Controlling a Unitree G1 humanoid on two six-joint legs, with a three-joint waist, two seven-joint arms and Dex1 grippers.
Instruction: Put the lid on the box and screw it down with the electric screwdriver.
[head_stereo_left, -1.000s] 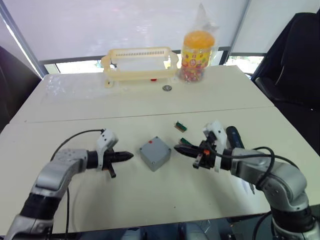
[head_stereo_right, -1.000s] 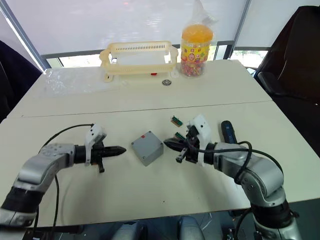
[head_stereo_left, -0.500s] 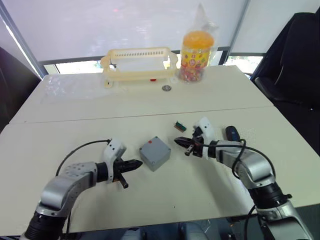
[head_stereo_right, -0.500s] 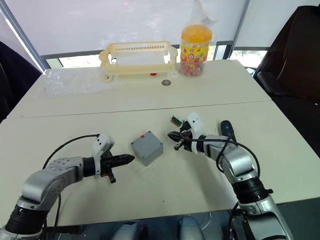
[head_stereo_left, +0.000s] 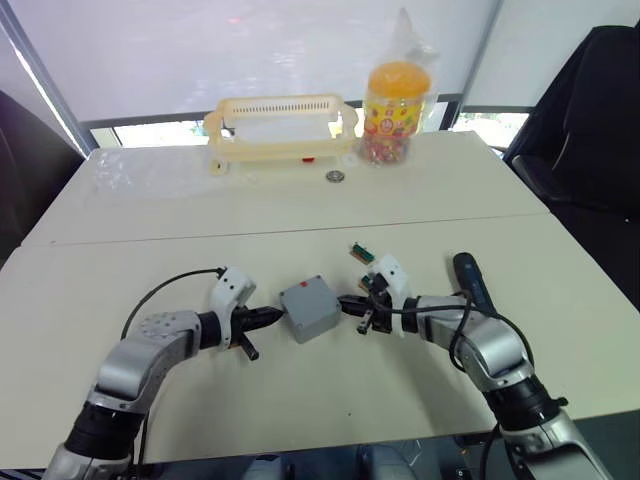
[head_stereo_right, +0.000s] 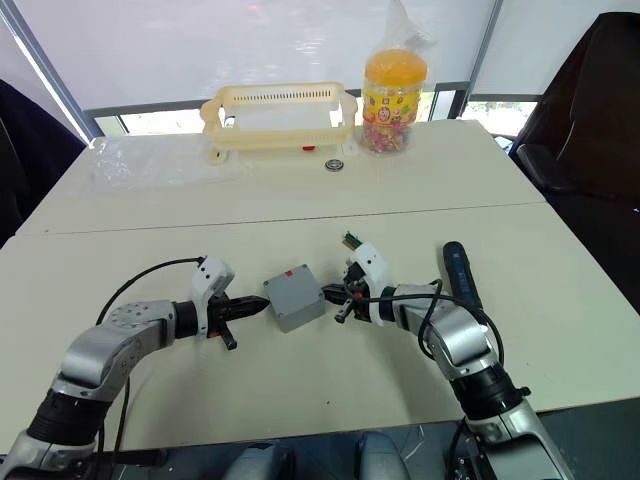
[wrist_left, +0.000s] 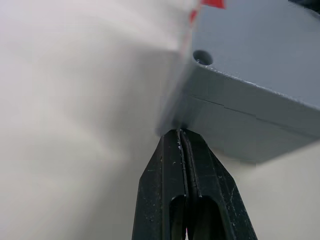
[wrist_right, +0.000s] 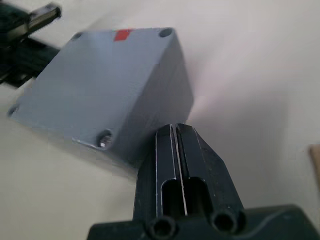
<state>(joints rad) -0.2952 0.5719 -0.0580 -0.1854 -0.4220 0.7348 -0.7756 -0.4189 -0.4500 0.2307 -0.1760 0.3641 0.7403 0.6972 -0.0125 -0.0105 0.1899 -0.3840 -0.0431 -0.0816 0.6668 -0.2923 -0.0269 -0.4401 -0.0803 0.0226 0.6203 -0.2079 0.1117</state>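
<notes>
The box (head_stereo_left: 310, 308) sits near the middle of the front section of the worktop (head_stereo_left: 300, 215), with the lid (wrist_right: 95, 82) already seated on top of it. The lid's upper face carries a small red mark near one edge and recessed screw holes at its corners.

The left end effector (head_stereo_left: 272, 317) lies low over the worktop with its tip against the box's left side; in the left wrist view its two black fingers (wrist_left: 170, 200) are pressed together and hold nothing. The right end effector (head_stereo_left: 347, 303) meets the box's right side; in the right wrist view its fingers (wrist_right: 200, 170) are likewise closed together and empty. The box thus lies between the two tips.

The electric screwdriver (head_stereo_left: 470, 281) lies flat on the worktop to the right, beyond the right forearm and apart from the box. A small green component (head_stereo_left: 361, 252) lies behind the right end effector.

At the far edge stand a cream basket (head_stereo_left: 280, 128) and a jar with an orange lid (head_stereo_left: 394, 100), with a small round object (head_stereo_left: 334, 176) in front of the basket's right end.
</notes>
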